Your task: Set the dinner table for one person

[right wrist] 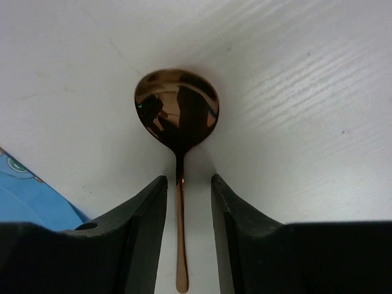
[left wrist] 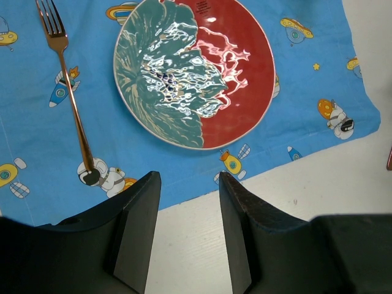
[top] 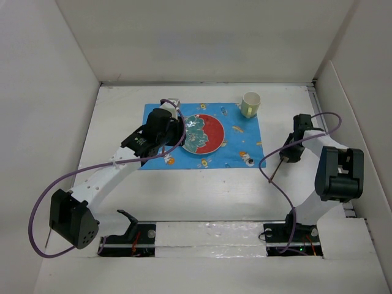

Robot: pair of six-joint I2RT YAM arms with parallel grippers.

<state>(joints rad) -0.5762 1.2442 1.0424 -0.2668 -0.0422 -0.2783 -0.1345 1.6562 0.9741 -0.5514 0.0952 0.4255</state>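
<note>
Step in hand, my read: get the spoon and lay it on the right of the plate.

- Dinner table: white surface under everything. The blue cartoon mat lies under the plate.
- Fork: flat on the mat, just left of the plate, tines pointing away from the arms.
- Cup: on the mat corner, far-right of the plate.
- Spoon: on bare table, well right of the plate and off the mat.
- Right gripper: over the spoon handle, jaws narrow but parted. There is a gap on both sides of the handle, so nothing is gripped.
- Left gripper: parted, empty, hovering at the mat edge near-left of the plate.

To do it well:
- Keep the handle centred between the pads and go low before closing, because a thin shiny handle can slip or pivot.
- Close on the handle, not the bowl.
- Lift straight and carry it toward the plate's right rim.
- Lay it parallel to the fork.
- Stay on the near side of the cup.
- Leave the left arm parked so the arms don't cross over the plate.
</note>
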